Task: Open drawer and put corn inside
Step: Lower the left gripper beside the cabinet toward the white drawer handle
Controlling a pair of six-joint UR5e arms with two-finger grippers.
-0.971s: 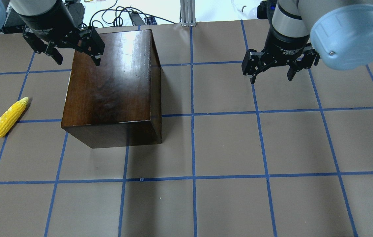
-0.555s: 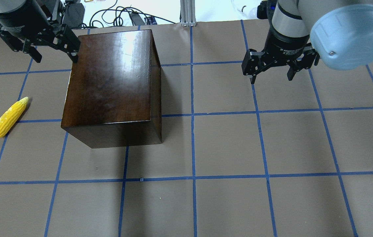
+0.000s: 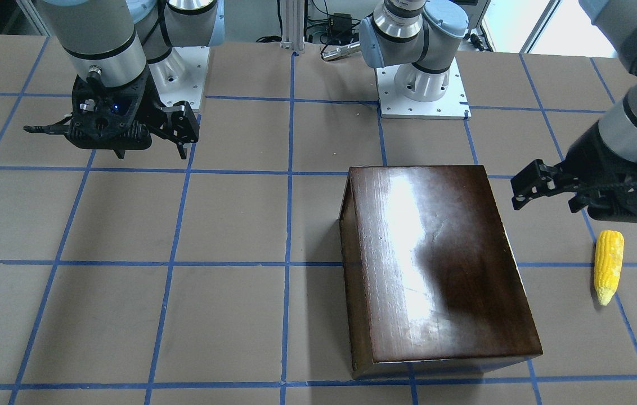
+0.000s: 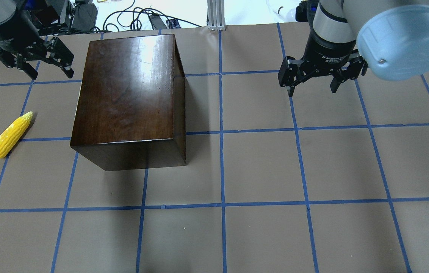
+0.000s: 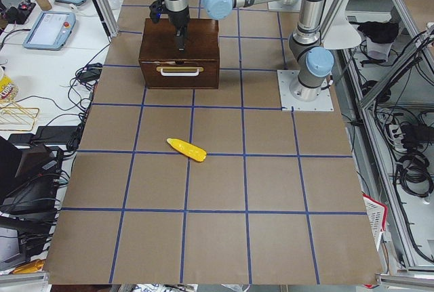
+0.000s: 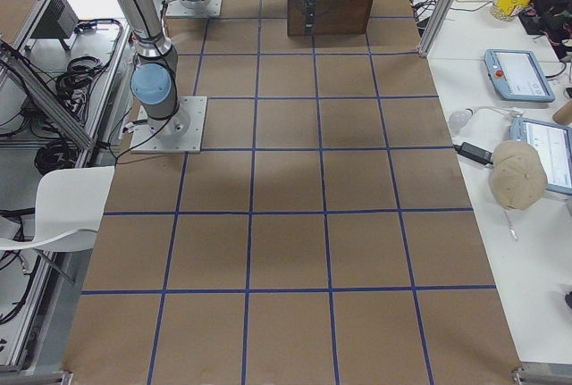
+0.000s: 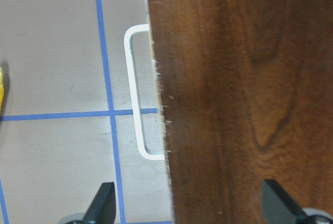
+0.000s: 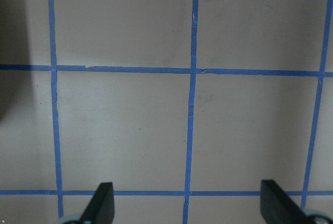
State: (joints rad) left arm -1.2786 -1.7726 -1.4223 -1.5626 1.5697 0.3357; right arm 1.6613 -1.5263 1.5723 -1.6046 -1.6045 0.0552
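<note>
The dark-brown box stands left of the table's middle. Its drawer is shut. The drawer's front panel with the white handle faces the robot's left, and the handle also shows in the left wrist view. The yellow corn lies on the table left of the box, but right of it in the front-facing view. My left gripper is open and empty, hovering beside the box's far left corner, above the handle side. My right gripper is open and empty over bare table at the far right.
The table is covered in brown paper with blue tape grid lines. Cables and an aluminium post lie beyond the far edge. The arm bases stand at the robot's side.
My left gripper has moved left, from over the box's far left top corner to just beyond its left edge. The right gripper, box and corn have not moved.
</note>
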